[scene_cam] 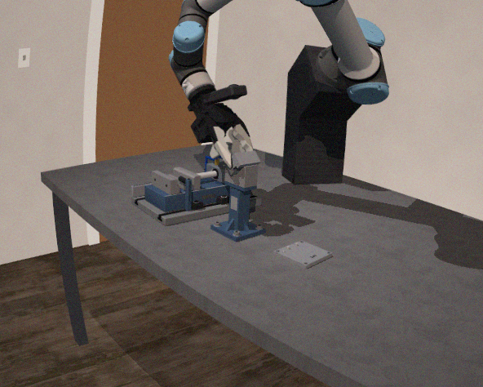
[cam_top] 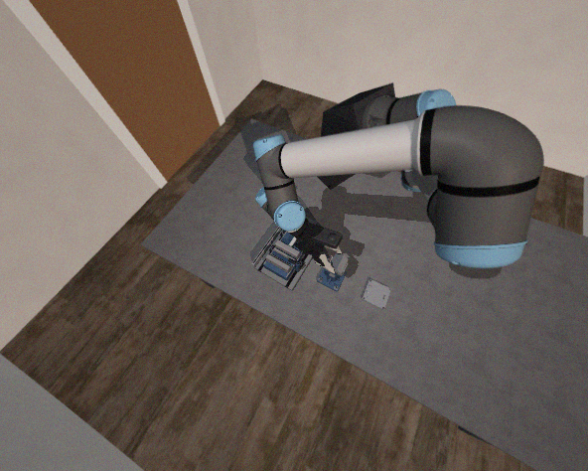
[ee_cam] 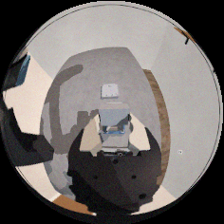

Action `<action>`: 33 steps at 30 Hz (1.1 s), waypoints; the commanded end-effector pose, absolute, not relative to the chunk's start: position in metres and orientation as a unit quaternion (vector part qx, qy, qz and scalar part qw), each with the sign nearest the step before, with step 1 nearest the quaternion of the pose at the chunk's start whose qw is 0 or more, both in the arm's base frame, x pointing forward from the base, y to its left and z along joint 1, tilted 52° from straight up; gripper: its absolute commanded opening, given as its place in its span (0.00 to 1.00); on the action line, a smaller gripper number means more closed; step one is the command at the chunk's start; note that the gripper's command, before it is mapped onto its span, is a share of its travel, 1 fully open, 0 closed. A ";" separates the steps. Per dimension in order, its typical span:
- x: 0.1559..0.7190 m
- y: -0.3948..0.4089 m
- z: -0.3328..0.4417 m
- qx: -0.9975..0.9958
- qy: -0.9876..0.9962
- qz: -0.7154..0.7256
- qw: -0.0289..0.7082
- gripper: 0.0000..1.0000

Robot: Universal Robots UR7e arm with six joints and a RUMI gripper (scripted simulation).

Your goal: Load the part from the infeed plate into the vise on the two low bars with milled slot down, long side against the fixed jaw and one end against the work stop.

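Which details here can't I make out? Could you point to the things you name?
- Milled slot on the part (cam_top: 340, 262) (scene_cam: 246, 158) (ee_cam: 114, 114): too small and blurred in all views.
- Work stop: too small to pick out from above.
- Top of the arm: cut off by the exterior view's upper edge.

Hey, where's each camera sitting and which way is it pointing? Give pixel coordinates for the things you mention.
Top: high above the table (cam_top: 436, 314), looking steeply down; arm and hand (cam_top: 333, 260) show.
Exterior: off one side, looking slantwise down across the table (scene_cam: 358, 300); arm, pedestal (scene_cam: 312, 166) and hand (scene_cam: 232, 152) show.
Wrist: on the arm's end, looking out past the fingers; the dark hand body shows.
Top and exterior share the vise (cam_top: 278, 265) (scene_cam: 165, 197) and infeed plate (cam_top: 375, 292) (scene_cam: 304, 253).
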State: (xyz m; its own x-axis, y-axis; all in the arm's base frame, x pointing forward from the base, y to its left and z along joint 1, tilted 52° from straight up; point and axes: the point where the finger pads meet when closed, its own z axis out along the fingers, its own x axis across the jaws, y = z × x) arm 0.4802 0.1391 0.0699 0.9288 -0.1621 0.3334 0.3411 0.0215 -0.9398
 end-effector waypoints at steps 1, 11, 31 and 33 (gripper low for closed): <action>0.479 0.136 0.072 -0.677 -0.066 -0.177 0.711 0.00; 0.478 0.133 0.075 -0.677 -0.066 -0.177 0.711 0.00; 0.474 0.126 0.081 -0.677 -0.066 -0.177 0.711 0.00; 0.474 0.125 0.082 -0.677 -0.066 -0.177 0.711 0.00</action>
State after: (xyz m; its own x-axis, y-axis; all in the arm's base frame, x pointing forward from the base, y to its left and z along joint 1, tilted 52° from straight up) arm 0.4744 0.1271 0.0801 0.9288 -0.1621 0.3334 0.3411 0.0215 -0.9398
